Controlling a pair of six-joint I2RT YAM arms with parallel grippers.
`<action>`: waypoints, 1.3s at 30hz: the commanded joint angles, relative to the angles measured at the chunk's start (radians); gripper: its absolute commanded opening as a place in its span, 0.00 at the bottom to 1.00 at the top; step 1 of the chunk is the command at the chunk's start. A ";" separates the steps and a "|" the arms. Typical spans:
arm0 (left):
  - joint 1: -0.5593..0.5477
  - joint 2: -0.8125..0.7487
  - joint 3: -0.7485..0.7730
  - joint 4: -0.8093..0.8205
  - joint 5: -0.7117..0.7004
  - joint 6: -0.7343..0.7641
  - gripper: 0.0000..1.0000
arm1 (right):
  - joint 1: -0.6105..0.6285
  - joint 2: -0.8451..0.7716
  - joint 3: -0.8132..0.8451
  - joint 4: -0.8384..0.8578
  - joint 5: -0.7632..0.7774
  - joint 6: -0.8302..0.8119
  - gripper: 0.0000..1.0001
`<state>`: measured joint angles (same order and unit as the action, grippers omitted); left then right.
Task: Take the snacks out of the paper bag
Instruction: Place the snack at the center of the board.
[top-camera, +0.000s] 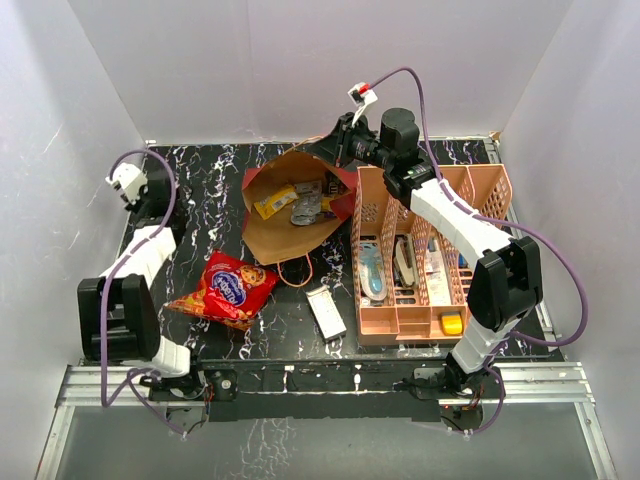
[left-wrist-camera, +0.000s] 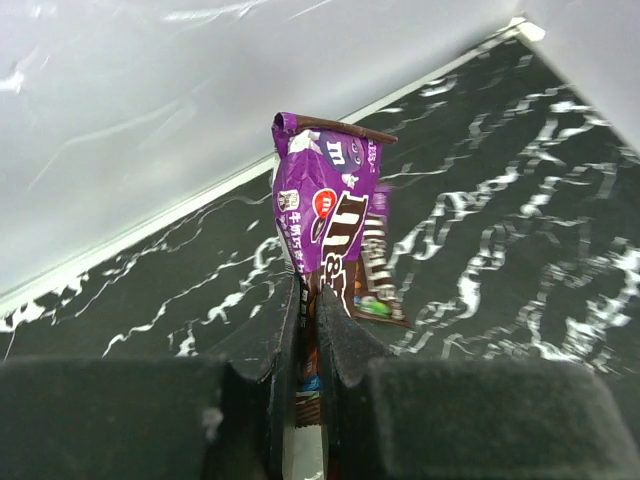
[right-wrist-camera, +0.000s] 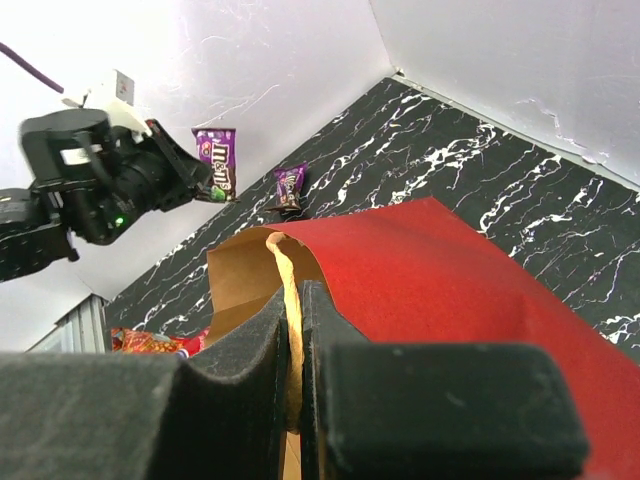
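Observation:
The dark red paper bag (top-camera: 290, 225) lies on its side with its brown mouth open; an orange-yellow wrapper (top-camera: 272, 203) and clear wrappers (top-camera: 306, 206) lie inside. My right gripper (top-camera: 342, 140) (right-wrist-camera: 295, 290) is shut on the bag's tan cord handle (right-wrist-camera: 283, 268) and holds the top edge up. My left gripper (top-camera: 150, 188) (left-wrist-camera: 312, 290) is shut on a small purple packet (left-wrist-camera: 325, 200), held above the table at the back left. A second purple packet (right-wrist-camera: 290, 187) lies on the table beyond it. The large red cookie bag (top-camera: 225, 288) lies on the table in front of the paper bag.
A pink slotted rack (top-camera: 375, 325) with stationery and a yellow block (top-camera: 452, 323) stands at the right, close to the paper bag. A small white box (top-camera: 325, 312) lies between the cookie bag and the rack. White walls enclose the table.

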<state>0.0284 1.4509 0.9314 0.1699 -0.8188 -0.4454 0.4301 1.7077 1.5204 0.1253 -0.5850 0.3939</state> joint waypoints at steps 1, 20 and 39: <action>0.076 0.046 0.035 -0.151 0.028 -0.224 0.00 | -0.004 -0.022 0.048 0.023 -0.008 0.004 0.08; 0.222 0.272 0.048 -0.050 0.256 -0.283 0.00 | -0.003 0.002 0.083 0.004 -0.002 0.022 0.08; 0.303 0.337 0.149 -0.146 0.536 -0.309 0.62 | -0.003 -0.001 0.092 -0.011 -0.001 0.025 0.08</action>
<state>0.3309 1.8359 1.0439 0.0967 -0.3603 -0.7265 0.4301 1.7100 1.5509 0.0746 -0.5858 0.4129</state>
